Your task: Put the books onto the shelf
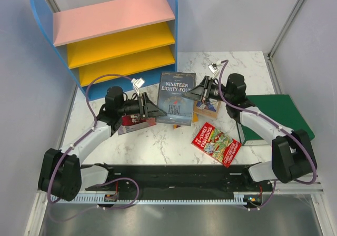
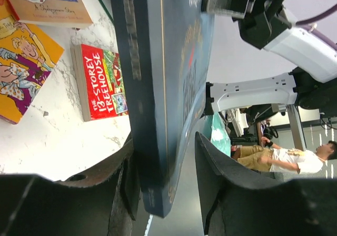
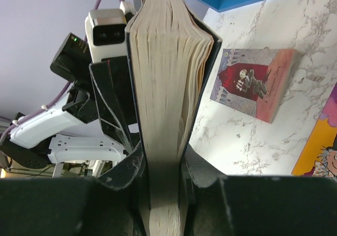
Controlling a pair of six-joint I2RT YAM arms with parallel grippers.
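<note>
The dark blue "Nineteen Eighty-Four" book [image 1: 176, 96] stands upright above the table between both grippers. My right gripper [image 3: 163, 159] is shut on its page edge [image 3: 163, 62]. My left gripper [image 2: 166, 141] straddles its spine [image 2: 158, 62] but is open, with a gap at one finger [image 2: 221, 167]. The red Treehouse book [image 1: 216, 144] lies flat at the front. A pink-red book [image 1: 134, 124] lies under my left gripper [image 1: 152, 109]. The tan book [image 1: 206, 108] and the purple-orange book [image 1: 184, 123] peek from behind the blue one. The shelf [image 1: 113, 36] stands at the back left.
A large green binder [image 1: 279, 115] lies at the right under my right arm [image 1: 253, 117]. The enclosure's walls close in both sides. The shelf's blue side panel [image 1: 169, 20] rises just behind the held book.
</note>
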